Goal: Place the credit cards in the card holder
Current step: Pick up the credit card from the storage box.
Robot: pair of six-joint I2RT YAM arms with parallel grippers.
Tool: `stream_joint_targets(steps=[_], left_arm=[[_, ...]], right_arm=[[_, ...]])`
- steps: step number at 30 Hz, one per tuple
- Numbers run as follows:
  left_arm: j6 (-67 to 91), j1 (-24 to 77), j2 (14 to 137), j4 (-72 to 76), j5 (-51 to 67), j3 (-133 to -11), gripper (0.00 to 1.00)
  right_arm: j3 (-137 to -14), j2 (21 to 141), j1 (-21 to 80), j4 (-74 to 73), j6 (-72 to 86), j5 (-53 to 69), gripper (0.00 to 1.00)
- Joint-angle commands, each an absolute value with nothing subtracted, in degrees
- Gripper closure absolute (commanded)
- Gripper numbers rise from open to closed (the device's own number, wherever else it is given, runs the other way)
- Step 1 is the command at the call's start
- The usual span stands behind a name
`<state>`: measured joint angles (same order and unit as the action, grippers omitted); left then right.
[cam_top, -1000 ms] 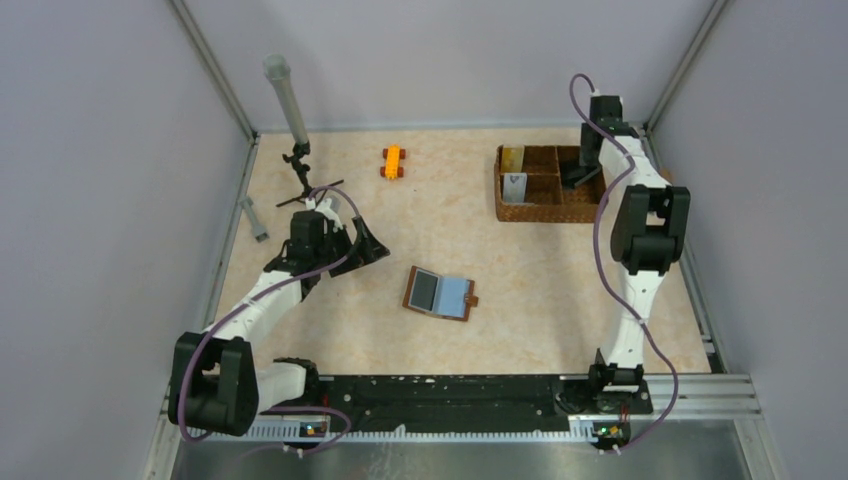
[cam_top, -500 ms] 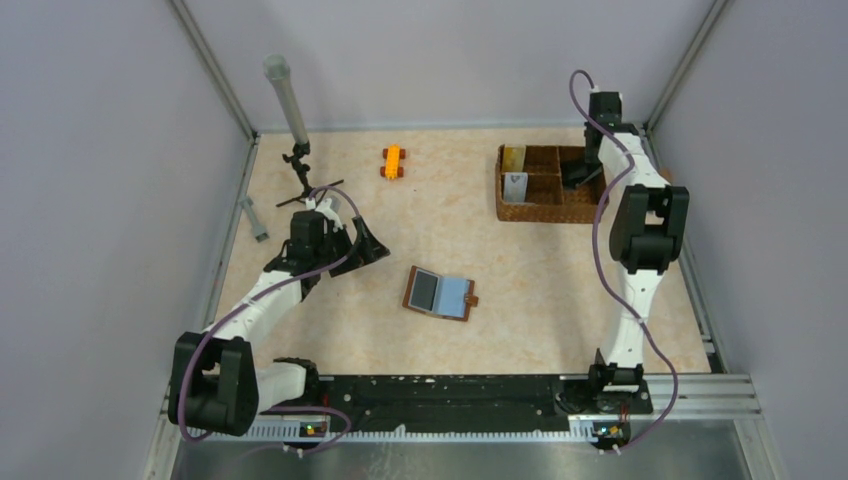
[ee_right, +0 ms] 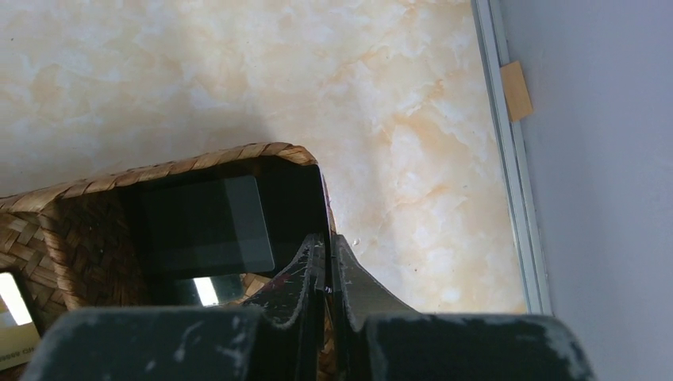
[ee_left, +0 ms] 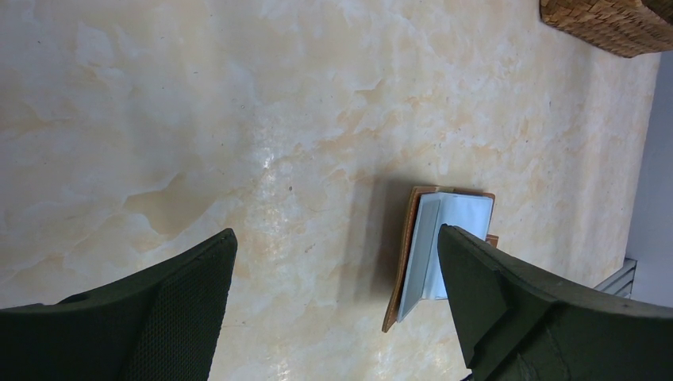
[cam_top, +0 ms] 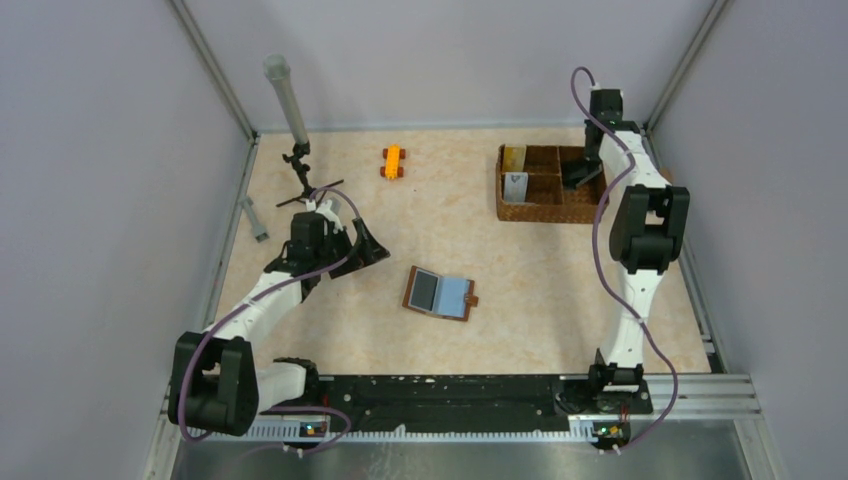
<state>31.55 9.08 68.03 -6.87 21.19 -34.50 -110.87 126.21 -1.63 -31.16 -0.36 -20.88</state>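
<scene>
The card holder (cam_top: 440, 293) lies open on the table's middle, brown outside and blue inside; the left wrist view shows it (ee_left: 444, 238) just beyond my right finger. My left gripper (cam_top: 365, 245) (ee_left: 333, 238) hovers open to its left, holding nothing. Credit cards stand in the woven basket (cam_top: 540, 210): a gold one (cam_top: 513, 157) and a silver one (cam_top: 515, 185) in the left compartments. My right gripper (cam_top: 578, 175) (ee_right: 327, 242) reaches into the back right compartment, shut on a thin black card (ee_right: 324, 214) seen edge-on by the wall. Another dark card (ee_right: 206, 226) leans beside it.
An orange toy (cam_top: 393, 161) sits at the back middle. A black stand with a grey tube (cam_top: 285, 100) and a small grey piece (cam_top: 256, 220) are at the back left. The basket rim (ee_right: 198, 163) and the table's right rail (ee_right: 512, 159) are close to my right gripper.
My right gripper's jaws have closed inside the basket's back right compartment. The left arm and the card holder have not moved.
</scene>
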Motion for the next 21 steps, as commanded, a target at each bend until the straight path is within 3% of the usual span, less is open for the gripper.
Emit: stream_joint_targets(steps=[1,21], left_arm=[[31.1,8.8,67.2,-4.8,21.8,-34.3,0.01],[29.6,8.8,64.1,-6.5,23.3,-34.7,0.01]], right_arm=[[-114.4,124.2,-2.0,-32.1,-0.4,-20.8,1.0],[-113.0,112.1,-2.0,-34.5,4.9,-12.3,1.0]])
